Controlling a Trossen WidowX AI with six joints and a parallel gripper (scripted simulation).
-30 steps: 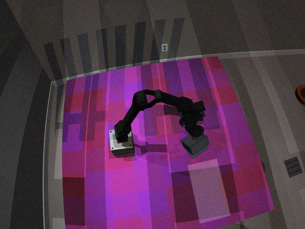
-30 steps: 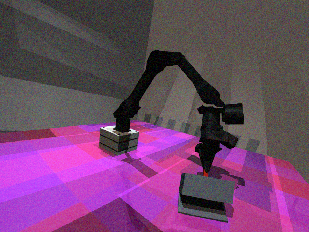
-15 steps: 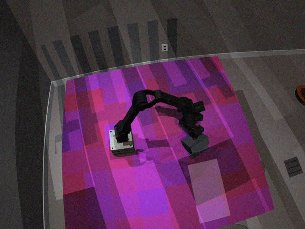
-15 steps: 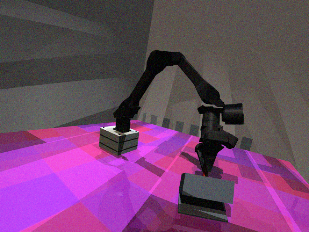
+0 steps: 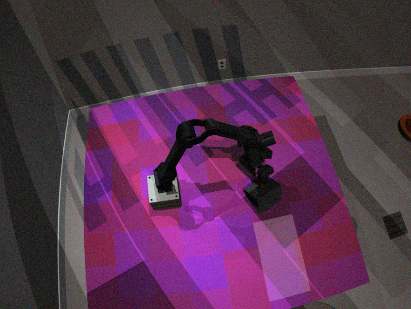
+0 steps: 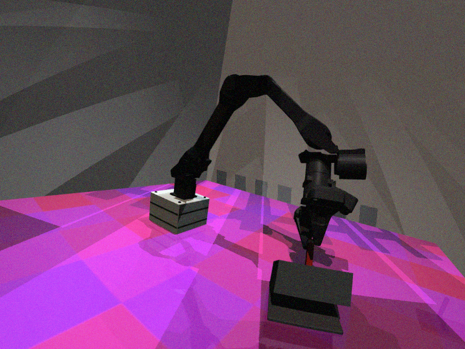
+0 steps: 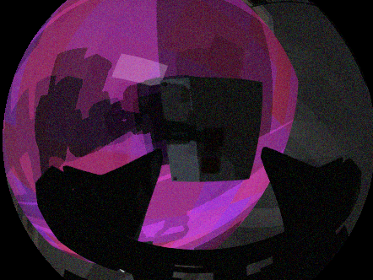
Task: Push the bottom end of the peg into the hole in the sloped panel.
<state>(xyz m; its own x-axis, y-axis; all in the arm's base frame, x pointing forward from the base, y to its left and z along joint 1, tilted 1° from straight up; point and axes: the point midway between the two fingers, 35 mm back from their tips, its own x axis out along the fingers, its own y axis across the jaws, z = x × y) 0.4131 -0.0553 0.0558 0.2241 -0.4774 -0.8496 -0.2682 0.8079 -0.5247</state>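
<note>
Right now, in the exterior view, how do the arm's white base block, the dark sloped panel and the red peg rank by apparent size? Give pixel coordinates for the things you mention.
Largest to smallest, as seen:
1. Dark sloped panel (image 5: 265,198) (image 6: 311,283) (image 7: 236,110)
2. White base block (image 5: 162,191) (image 6: 163,211)
3. Red peg (image 5: 261,185) (image 6: 309,259), only partly visible
</note>
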